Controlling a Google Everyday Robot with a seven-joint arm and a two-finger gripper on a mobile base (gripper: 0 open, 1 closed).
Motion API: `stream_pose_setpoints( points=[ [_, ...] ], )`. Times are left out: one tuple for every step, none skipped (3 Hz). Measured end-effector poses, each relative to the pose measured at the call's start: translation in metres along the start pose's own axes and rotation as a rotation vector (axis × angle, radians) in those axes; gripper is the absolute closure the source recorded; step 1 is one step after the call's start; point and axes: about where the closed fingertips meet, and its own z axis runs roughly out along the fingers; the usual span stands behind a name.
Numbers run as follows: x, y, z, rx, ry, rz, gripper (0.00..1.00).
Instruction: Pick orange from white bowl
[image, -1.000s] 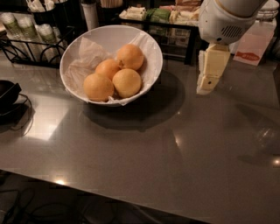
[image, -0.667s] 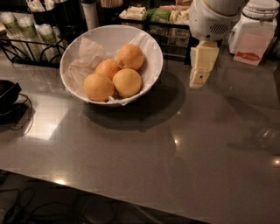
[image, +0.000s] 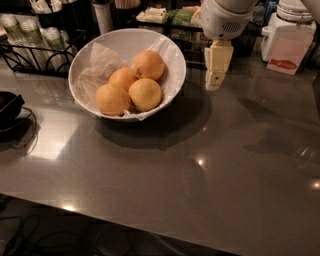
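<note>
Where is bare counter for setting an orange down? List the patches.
Bare counter runs from the white bowl to the near edge, and right of the gripper, which hangs beside the bowl's right rim. Crowded: the back edge, with wire rack and white container; a black object far left.

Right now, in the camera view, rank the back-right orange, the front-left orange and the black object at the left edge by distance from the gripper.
Gripper hangs right of the white bowl.
1. Back-right orange, bowl's gripper side.
2. Front-left orange, bowl's opposite side.
3. Black object, far left, outside the bowl.
</note>
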Motion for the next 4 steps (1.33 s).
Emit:
stream_pose_setpoints(
  points=[
    [-0.002, -0.013, 0.005, -0.002, -0.087, 0.017, 0.00],
    [-0.014, -0.025, 0.004, -0.004, -0.224, 0.058, 0.00],
    [-0.014, -0.025, 0.004, -0.004, -0.224, 0.059, 0.00],
    [-0.014, -0.023, 0.002, 0.017, -0.218, 0.086, 0.00]
  ],
)
